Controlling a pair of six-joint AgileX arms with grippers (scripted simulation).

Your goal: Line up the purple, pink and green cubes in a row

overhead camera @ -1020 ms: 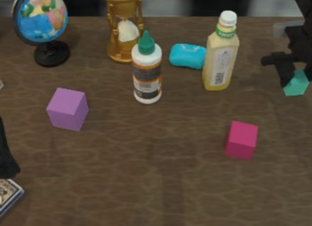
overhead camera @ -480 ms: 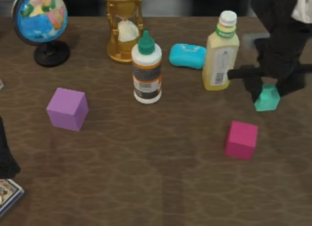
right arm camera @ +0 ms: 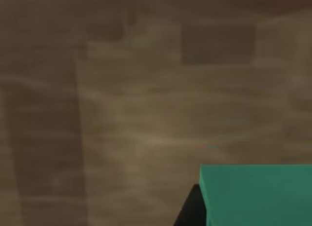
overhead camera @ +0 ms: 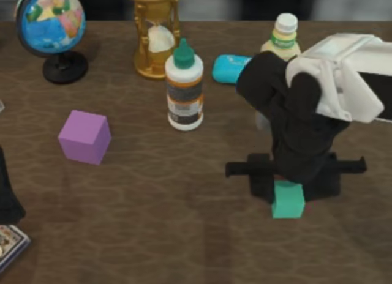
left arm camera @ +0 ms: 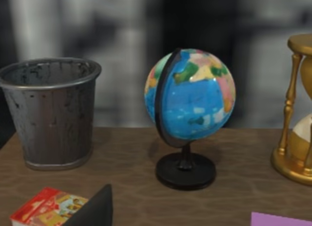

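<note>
- The bench (overhead camera: 184,235) is brown and wood-grained, and carries everything else.
- The right arm (overhead camera: 331,82) reaches in from the right side across the middle right of the bench, hiding most of the yellow bottle (overhead camera: 283,39) behind it.
- The right claw (overhead camera: 288,192) points down and is pinching the green cube (overhead camera: 288,201); the cube sits between the dark fingers, its lower half showing below them. The right wrist view shows the cube (right arm camera: 258,194) close up, with a dark finger (right arm camera: 190,209) pressed to its side.
- The purple cube (overhead camera: 84,136) rests on the left half of the bench, well apart from the claw.
- The pink cube lies just behind the green cube, with only a thin pink sliver showing past the right claw.
- The left arm (overhead camera: 7,198) sits parked at the left edge; whether its claw is spread or pressed together cannot be told.
- At the back stand a globe (overhead camera: 49,27), an hourglass (overhead camera: 156,33), a white bottle (overhead camera: 184,88) and a turquoise soap bar (overhead camera: 225,68).
</note>
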